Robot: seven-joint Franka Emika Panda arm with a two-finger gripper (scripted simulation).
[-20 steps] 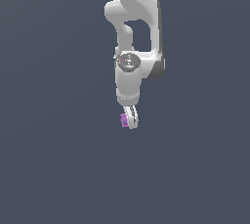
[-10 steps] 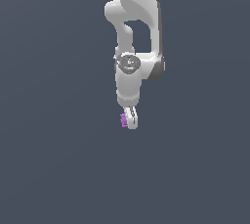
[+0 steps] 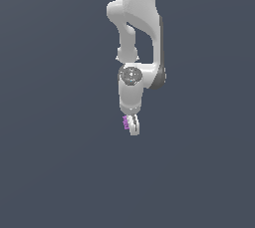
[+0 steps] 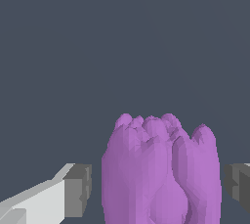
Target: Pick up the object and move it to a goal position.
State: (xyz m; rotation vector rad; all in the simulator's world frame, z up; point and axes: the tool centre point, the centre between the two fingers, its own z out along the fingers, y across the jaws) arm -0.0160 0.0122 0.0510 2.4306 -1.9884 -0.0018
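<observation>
Plain grey backdrop; open gripper surrounds the purple object, not yet held; next, fingers close on it, arm almost in place.

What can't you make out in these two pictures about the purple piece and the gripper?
- Purple piece: wrist view, lower part cut off by the frame edge; exterior view, too small for shape, mostly hidden behind the gripper.
- Finger pads: wrist view shows gaps beside the piece; contact unclear.
- Goal position: no marker in either view.
</observation>
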